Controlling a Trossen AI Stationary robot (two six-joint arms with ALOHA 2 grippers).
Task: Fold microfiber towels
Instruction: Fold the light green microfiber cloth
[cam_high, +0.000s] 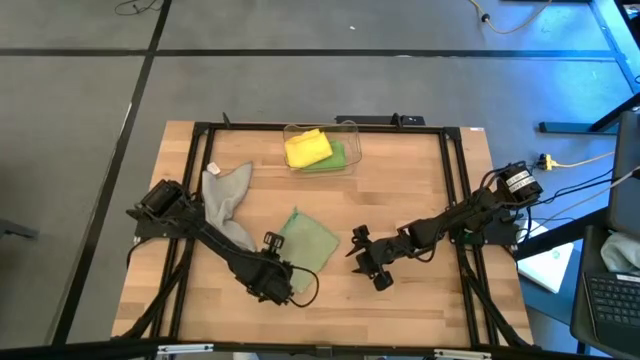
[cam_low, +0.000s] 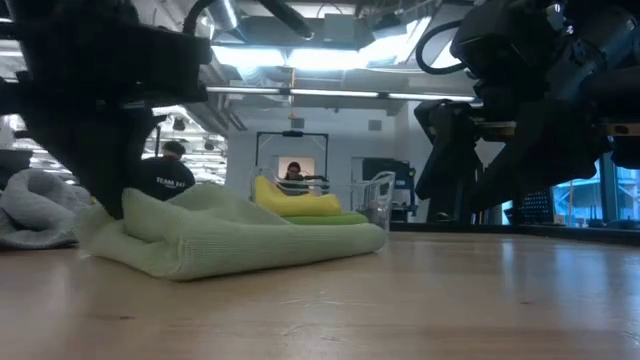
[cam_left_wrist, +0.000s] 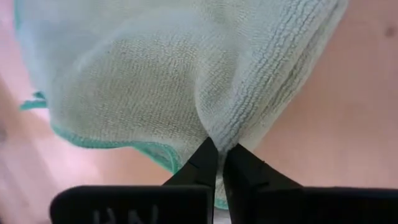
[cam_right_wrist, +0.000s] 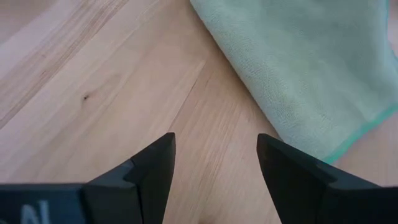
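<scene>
While the sage towel (cam_high: 305, 243) lies near the table's (cam_high: 420, 180) front middle, its edge is pinched by the left gripper (cam_left_wrist: 217, 163); a low, straight pull is advised. Beside it, the right gripper (cam_right_wrist: 214, 163) is held spread.

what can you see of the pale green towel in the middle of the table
The pale sage towel is a soft, ribbed microfiber cloth with a teal stitched hem, lying folded on the wooden table near its middle. The left gripper is shut on a pinched ridge at its near edge. The right gripper stands open beside it, not touching.
</scene>
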